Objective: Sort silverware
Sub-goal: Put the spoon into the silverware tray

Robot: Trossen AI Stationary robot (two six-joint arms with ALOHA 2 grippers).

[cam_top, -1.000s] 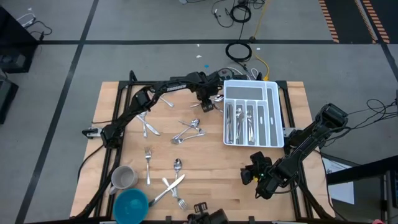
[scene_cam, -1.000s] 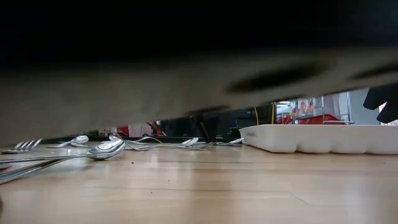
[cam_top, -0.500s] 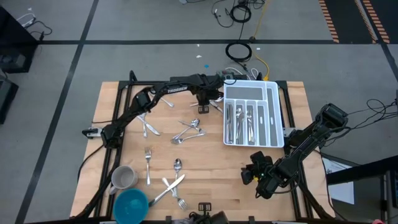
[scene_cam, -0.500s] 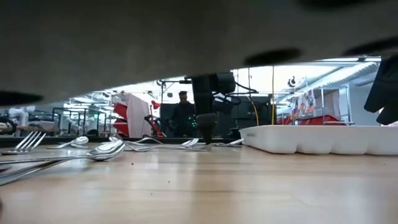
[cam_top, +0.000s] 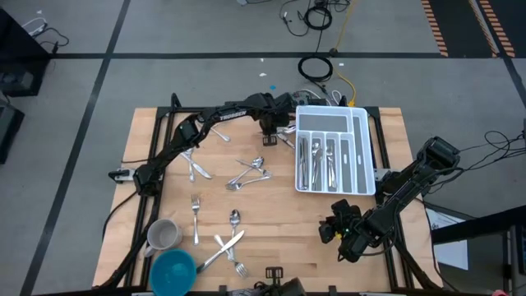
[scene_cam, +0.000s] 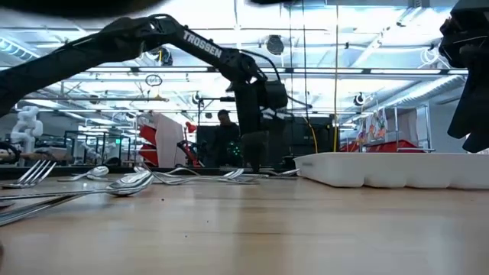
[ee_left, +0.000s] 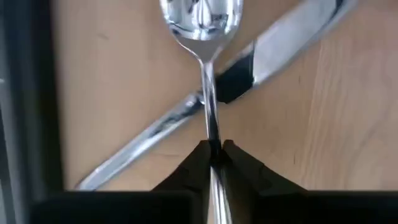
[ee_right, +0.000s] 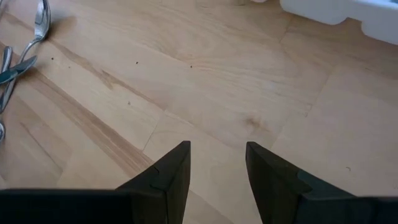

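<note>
My left gripper point(cam_top: 275, 131) stands at the table's far side, just left of the white organiser tray point(cam_top: 364, 123), and is shut on a spoon point(ee_left: 200, 15). The spoon crosses over a knife point(ee_left: 280, 43) that lies on the wood. More silverware lies loose on the table: a cluster of spoons and forks point(cam_top: 249, 171), a fork point(cam_top: 196, 215), a spoon point(cam_top: 234, 220) and a knife point(cam_top: 223, 251). Several pieces lie in the tray's compartments point(cam_top: 316, 160). My right gripper point(cam_top: 341, 234) hangs open over bare wood near the tray's near end. My left gripper pinches the spoon's thin handle point(ee_left: 212, 140) between its two fingertips point(ee_left: 193, 163), a short way behind the bowl. The fingers come from above, pointing steeply down, and lie across the handle. The bowl points away from the fingers, over the knife; whether it is clear of the table I cannot tell.
A grey mug point(cam_top: 163, 235) and a blue bowl point(cam_top: 173, 270) stand at the near left corner. The tray point(scene_cam: 390, 169) fills the far right. Bare wood point(ee_right: 205, 81) lies between the tray and the loose pieces. A person point(scene_cam: 224, 141) stands in the room beyond.
My left gripper has rolled a little about its wrist beside the tray's far left corner. A dark blur that covered most of the low view has cleared away, and the left arm now shows there.
</note>
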